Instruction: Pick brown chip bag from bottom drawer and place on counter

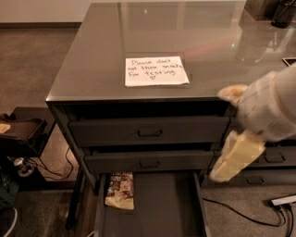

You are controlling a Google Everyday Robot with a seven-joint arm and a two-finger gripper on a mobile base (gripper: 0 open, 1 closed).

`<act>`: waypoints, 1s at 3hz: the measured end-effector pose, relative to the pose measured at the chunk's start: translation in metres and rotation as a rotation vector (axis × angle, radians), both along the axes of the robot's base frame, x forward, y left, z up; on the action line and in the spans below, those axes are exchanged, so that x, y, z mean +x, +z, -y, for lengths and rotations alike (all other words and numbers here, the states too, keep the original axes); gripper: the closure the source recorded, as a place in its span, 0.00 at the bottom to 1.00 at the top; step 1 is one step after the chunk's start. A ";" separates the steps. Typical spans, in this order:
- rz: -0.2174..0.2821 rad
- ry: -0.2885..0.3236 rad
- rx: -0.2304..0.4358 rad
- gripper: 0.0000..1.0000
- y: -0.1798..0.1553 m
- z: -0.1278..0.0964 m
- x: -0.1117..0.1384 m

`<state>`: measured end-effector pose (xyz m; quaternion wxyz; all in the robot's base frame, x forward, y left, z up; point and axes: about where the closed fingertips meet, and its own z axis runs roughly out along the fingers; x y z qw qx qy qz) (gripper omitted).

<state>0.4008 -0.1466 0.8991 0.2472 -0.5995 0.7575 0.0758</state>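
Observation:
The brown chip bag [120,190] lies flat at the back left corner of the open bottom drawer [162,208], its dark centre panel up. My gripper [219,134] hangs at the right, in front of the cabinet's upper drawers, above and to the right of the bag and well apart from it. Its two cream fingers [236,157] are spread open and hold nothing. The counter [162,32] is the glossy dark grey top, bearing a white handwritten note [156,71].
Two shut handled drawers [149,132] sit above the open one. Narrower drawers [273,159] are to the right behind my arm. Dark objects [282,11] stand at the counter's far right. Cables and a power strip [283,200] lie on the floor; dark gear [18,132] sits at left.

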 end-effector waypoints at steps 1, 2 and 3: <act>-0.053 0.064 0.150 0.00 -0.078 -0.052 -0.005; -0.142 0.063 0.301 0.00 -0.159 -0.101 0.000; -0.114 0.018 0.325 0.00 -0.172 -0.100 0.019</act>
